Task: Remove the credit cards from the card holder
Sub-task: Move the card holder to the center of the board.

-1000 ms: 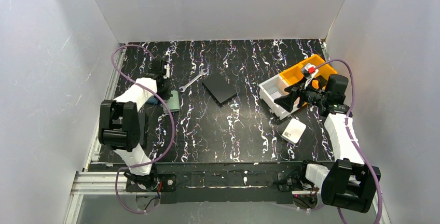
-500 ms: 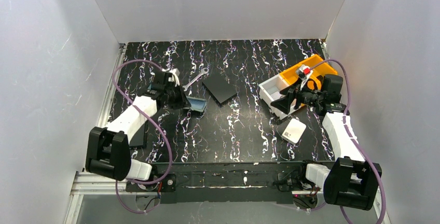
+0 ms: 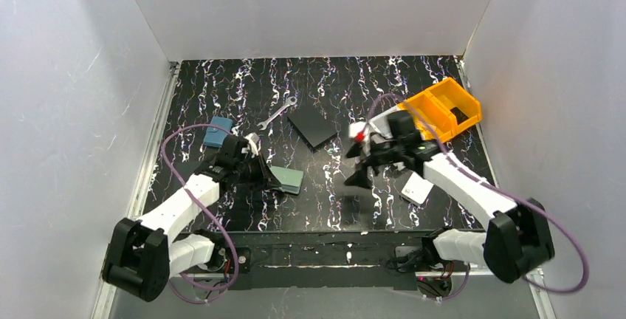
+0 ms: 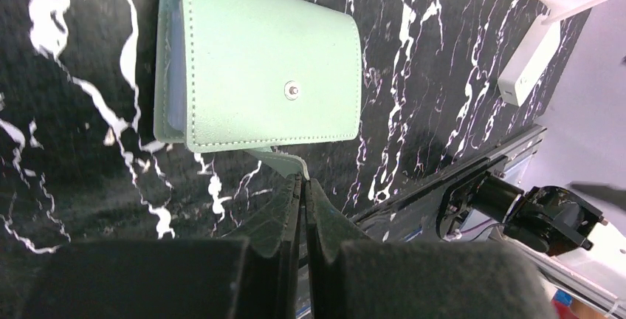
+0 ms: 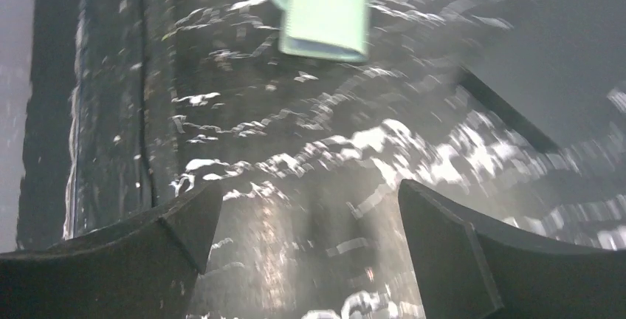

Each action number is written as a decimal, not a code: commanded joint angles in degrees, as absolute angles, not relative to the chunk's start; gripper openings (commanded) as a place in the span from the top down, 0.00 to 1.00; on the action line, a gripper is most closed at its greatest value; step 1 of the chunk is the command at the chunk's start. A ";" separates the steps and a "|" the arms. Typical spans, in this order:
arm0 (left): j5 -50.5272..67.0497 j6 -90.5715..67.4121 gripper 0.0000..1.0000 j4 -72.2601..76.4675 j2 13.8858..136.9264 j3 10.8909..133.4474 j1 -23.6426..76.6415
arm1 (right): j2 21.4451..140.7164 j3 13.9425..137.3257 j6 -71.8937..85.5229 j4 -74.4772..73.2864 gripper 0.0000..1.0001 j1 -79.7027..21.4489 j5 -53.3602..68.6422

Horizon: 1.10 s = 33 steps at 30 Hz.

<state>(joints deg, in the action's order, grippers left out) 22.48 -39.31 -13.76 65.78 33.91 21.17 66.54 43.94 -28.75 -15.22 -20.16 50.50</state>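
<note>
Our left pincer point(image 4: 303, 184) is clenching the tab point(image 4: 284, 161) of the folded mint-green card holder point(image 4: 258, 68), which is lying just beyond its tips. Our right pincer point(image 5: 308, 190) is hanging released, the holder far ahead.

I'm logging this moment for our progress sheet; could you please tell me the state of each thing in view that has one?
card holder, folded shut, lying flat, strap unfastened from its stud.
left claw, shut on the holder's strap.
right claw, open and empty, above the table.
orange bin, upright, open-topped.
wrench, lying flat, untouched.
</note>
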 commanded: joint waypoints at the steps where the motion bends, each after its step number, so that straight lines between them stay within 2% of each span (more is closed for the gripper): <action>1: 21.43 -43.81 1.00 -15.46 59.55 30.07 22.22 | 73.04 51.59 -48.78 -24.26 0.02 -36.48 39.98; 4: 20.26 -45.71 1.00 -16.03 56.28 28.15 22.49 | 78.64 53.94 -50.62 -19.74 0.02 -43.88 36.30; 10: 20.05 -47.09 1.00 -16.99 53.28 26.72 22.59 | 87.48 55.89 -48.26 -7.35 0.02 -60.11 17.18; 15: 20.29 -47.69 1.00 -17.13 51.42 25.18 22.66 | 91.69 55.88 -43.71 1.08 0.02 -67.34 6.83; 20: 20.37 -47.73 1.00 -18.11 49.99 24.96 22.64 | 95.83 56.92 -40.11 6.14 0.11 -69.66 0.93; 25: 20.43 -47.21 1.00 -18.85 49.75 25.27 22.72 | 96.49 56.06 -38.45 8.89 0.29 -69.70 -2.63; 27: 20.68 -47.03 1.00 -18.97 50.03 25.47 22.66 | 96.58 55.68 -38.36 9.57 0.41 -69.70 -3.32; 33: 20.59 -46.70 1.00 -19.61 49.81 26.14 22.68 | 95.40 54.05 -36.90 10.95 0.87 -69.58 -6.11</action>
<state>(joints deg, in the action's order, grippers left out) 20.16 -47.42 -18.04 50.63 25.43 22.41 96.88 54.59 -39.13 6.39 -69.47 -2.76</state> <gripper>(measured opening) 0.020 0.256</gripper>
